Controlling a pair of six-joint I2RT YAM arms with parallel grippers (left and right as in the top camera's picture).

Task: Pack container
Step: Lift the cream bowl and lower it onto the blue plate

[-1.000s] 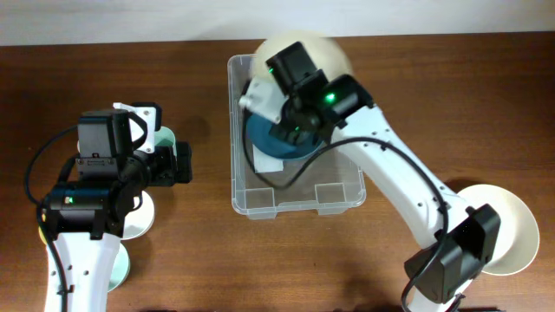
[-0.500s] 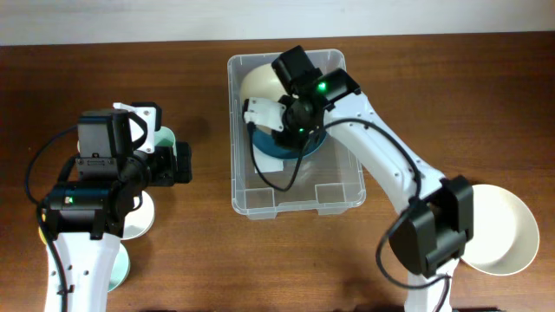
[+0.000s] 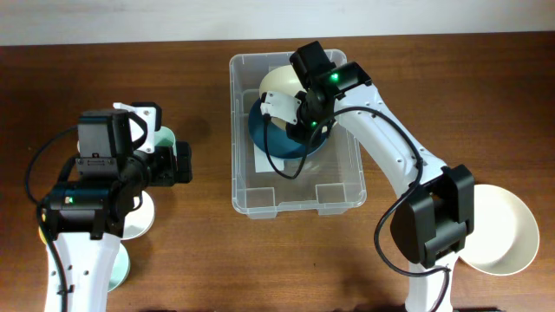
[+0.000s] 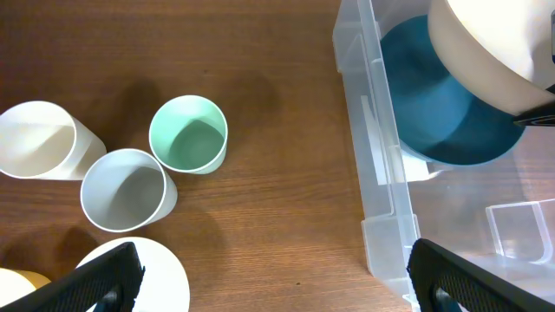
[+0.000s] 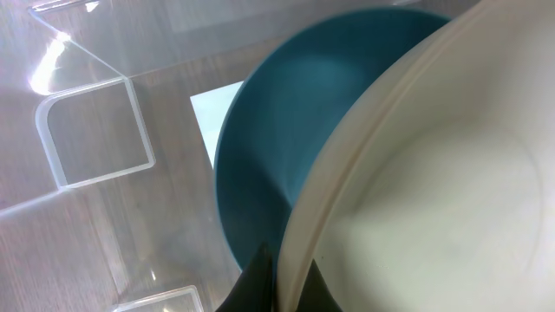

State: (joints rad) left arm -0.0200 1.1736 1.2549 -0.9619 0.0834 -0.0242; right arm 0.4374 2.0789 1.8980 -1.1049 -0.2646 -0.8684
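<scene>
Two arms posed: right gripper [image 5: 276, 276] over container [image 3: 295, 198], pinched tight on cream bowl [image 5: 434, 199] rim, fingertips mostly hidden; left gripper [image 3: 179, 162] left of container, spread wide, empty.

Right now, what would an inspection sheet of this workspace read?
Surface: brown wooden table.
Job's things: large clear plastic rectangular container holding a teal round bowl; cream round bowl tilted over it.
Clutter: mint-green cup, grey-white cup and white cup on the left; second cream bowl on the right.
Grippers: right gripper shut on the cream round bowl's rim; left gripper open, empty.
Cables: black cable loops beside the left arm.
Surroundings: pale strip beyond the far edge.
</scene>
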